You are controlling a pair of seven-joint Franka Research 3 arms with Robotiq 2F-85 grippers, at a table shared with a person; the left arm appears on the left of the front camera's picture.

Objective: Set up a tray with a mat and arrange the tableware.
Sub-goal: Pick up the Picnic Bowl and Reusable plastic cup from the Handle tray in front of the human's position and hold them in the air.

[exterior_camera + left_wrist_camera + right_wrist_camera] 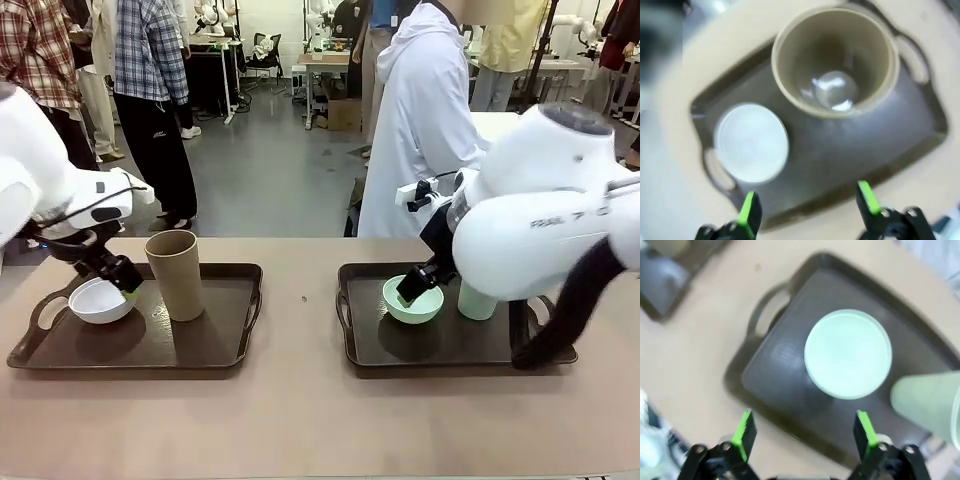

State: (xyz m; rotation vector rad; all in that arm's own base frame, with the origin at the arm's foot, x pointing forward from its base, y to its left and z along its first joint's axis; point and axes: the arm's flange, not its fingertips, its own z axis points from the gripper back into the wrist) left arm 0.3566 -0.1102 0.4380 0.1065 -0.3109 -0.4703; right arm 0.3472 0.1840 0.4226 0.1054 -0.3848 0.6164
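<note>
On the left dark tray [215, 345] sit a white bowl [100, 300] and, upright beside it, a tan tumbler [175, 275]. My left gripper [125, 280] hangs over the bowl's right rim. In the left wrist view it is open [807, 205] and holds nothing, with the white bowl [751, 142] and tan tumbler [835, 60] below. The right tray [450, 350] carries a mint bowl [413, 300] and a mint tumbler [477, 300]. My right gripper [418, 283] hovers over that bowl, open [804, 429] and empty above the mint bowl [847, 354] and mint tumbler [927, 400].
Both trays have a grey inner surface [840, 160] [775, 365] and looped handles. A person in a white coat [420, 120] stands at the far side, behind the right tray. Bare tan tabletop [300, 300] separates the trays. More people stand farther back.
</note>
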